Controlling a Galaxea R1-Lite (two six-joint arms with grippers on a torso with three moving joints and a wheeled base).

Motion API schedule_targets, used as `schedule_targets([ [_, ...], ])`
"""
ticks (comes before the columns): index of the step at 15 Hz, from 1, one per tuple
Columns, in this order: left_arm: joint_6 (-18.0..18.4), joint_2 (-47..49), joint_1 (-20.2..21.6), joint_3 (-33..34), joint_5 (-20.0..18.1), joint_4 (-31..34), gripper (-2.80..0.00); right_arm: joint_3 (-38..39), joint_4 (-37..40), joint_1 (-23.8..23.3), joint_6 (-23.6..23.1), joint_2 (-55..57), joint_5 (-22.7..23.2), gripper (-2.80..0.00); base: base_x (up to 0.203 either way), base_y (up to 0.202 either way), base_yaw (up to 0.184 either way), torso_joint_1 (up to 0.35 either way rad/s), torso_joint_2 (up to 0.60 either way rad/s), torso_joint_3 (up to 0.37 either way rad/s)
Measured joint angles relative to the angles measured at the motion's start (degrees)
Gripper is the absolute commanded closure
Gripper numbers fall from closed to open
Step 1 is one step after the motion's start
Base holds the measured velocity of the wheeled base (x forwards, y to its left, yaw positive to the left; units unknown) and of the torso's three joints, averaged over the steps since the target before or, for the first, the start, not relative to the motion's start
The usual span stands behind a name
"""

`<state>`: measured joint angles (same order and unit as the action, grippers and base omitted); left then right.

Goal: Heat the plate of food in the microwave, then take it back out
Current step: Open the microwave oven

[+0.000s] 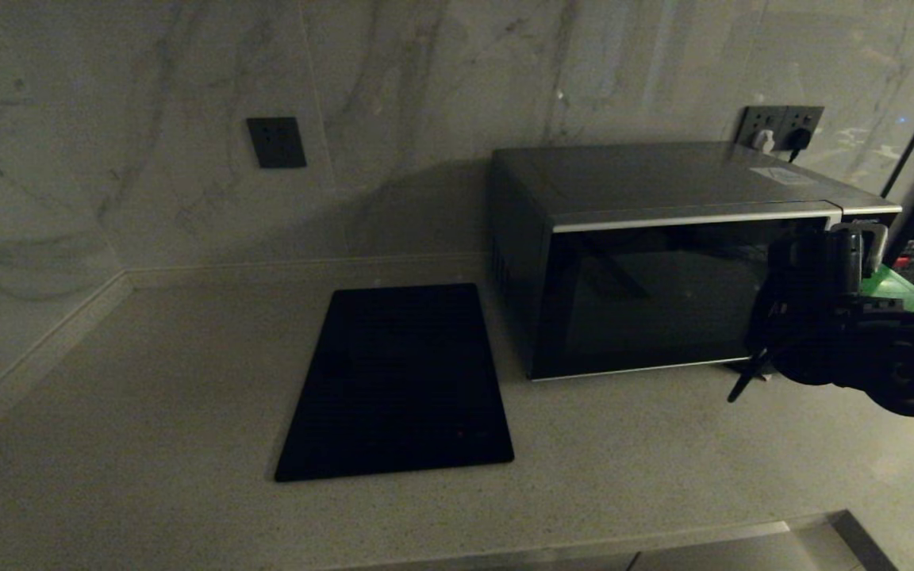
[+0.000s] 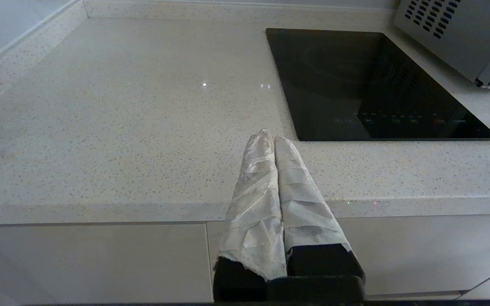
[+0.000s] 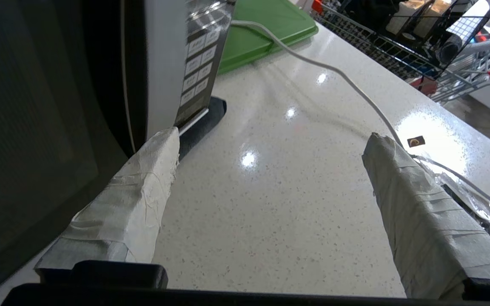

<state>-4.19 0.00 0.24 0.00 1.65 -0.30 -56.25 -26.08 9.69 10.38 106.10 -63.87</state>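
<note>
So the left tool (image 2: 269,138) sits pinched together, empty, parked off the table (image 1: 147,444) edge. The microwave (image 1: 647,262) door's closed. The right tool (image 3: 270,153) hangs wide apart by its button panel, probably lining up for the door. Plate's nowhere visible.

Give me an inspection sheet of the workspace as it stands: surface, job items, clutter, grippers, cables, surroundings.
Surface: pale speckled countertop.
Job's things: microwave at the back right, door shut; plate of food not seen in any view.
Clutter: black cooktop slab left of the microwave; green board beyond its panel side.
Grippers: right gripper open, at the microwave's front right corner near the button panel; left gripper shut, empty, over the counter's front edge.
Cables: white cable lying across the counter; plugs in the wall socket.
Surroundings: marble-look wall; wire racks at right.
</note>
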Motion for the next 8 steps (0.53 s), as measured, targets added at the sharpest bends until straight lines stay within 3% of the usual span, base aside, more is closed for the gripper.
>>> schedule_targets([
  [3,0.0,0.0,0.0,0.0,0.0,0.0,0.0,-1.9,0.0,0.0,0.0,2.0,0.8,-2.8,0.0,0.0,0.0,0.0,0.0,0.0],
  [8,0.0,0.0,0.0,0.0,0.0,0.0,0.0,-7.2,0.2,-0.1,-0.4,3.9,6.3,-2.8,0.0,0.0,0.0,0.0,0.0,0.0],
])
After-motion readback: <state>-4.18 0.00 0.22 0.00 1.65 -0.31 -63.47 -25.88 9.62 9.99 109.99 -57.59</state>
